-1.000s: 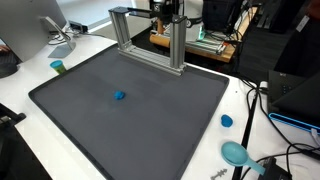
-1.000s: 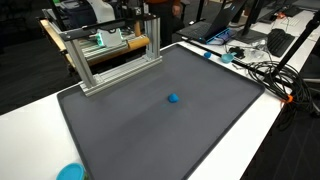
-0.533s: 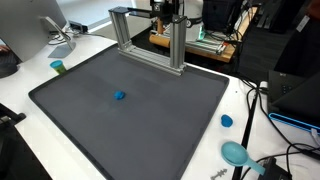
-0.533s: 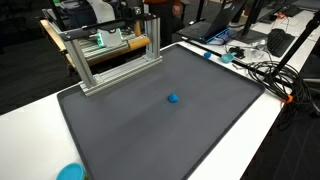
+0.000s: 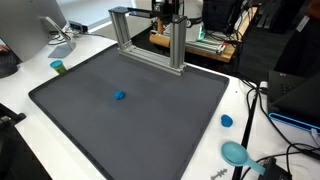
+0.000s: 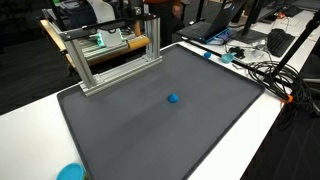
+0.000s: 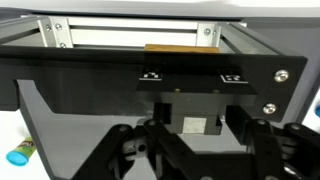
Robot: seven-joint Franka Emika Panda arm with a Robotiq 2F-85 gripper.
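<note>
My gripper [image 5: 167, 12] hangs high behind the aluminium frame [image 5: 150, 35] at the far edge of the dark mat [image 5: 130, 120]. In the wrist view its black linkages [image 7: 195, 158] fill the bottom edge and the fingertips run out of the picture, so their gap is hidden. Just ahead of them are the frame's rail [image 7: 130, 32], a black plate [image 7: 190, 75] and a small pale square [image 7: 196, 126]. A small blue object [image 5: 119, 96] lies alone on the mat [image 6: 173, 98], far from the gripper. I see nothing held.
A green-and-blue cylinder [image 5: 57, 67] stands on the white table beside the mat [image 7: 20, 153]. A blue cap [image 5: 226, 121] and a teal scoop [image 5: 236, 152] lie near one corner, with cables [image 5: 265, 110] beyond. A monitor foot [image 5: 55, 35] sits at the back.
</note>
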